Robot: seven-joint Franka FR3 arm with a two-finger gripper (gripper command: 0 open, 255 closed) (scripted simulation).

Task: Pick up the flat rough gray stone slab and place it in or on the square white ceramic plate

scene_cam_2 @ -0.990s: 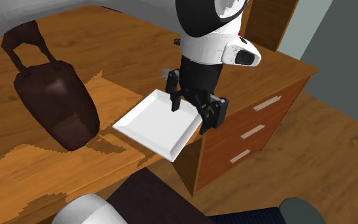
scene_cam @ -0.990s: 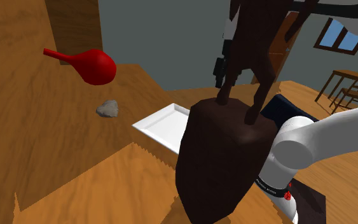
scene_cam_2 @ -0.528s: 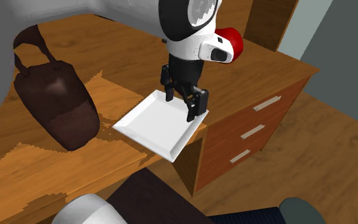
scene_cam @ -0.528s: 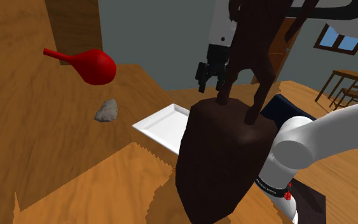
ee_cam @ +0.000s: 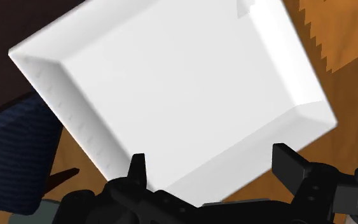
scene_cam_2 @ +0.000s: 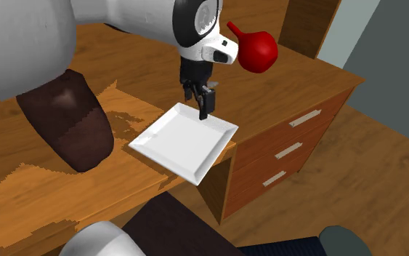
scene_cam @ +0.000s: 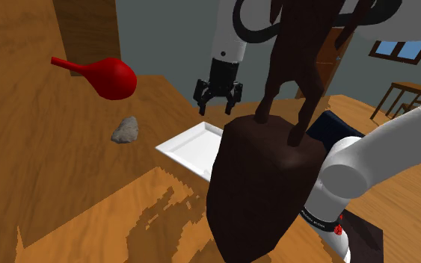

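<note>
- The jaws are hanging wide open and empty over the plate (scene_cam: 188,146).
- The stone (scene_cam: 126,128) is lying on the surface (scene_cam: 66,175), well apart from the plate, toward the shoulder view's left.

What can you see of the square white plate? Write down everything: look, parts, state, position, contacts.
The plate is square, plain white and smooth, with a flat centre and a raised, sloping rim. It is empty and lies flat on the wooden desk, close to its edge. The open claw hangs above its far side without touching it. A dark brown bag stands beside it and hides two corners in the shoulder view.
</note>
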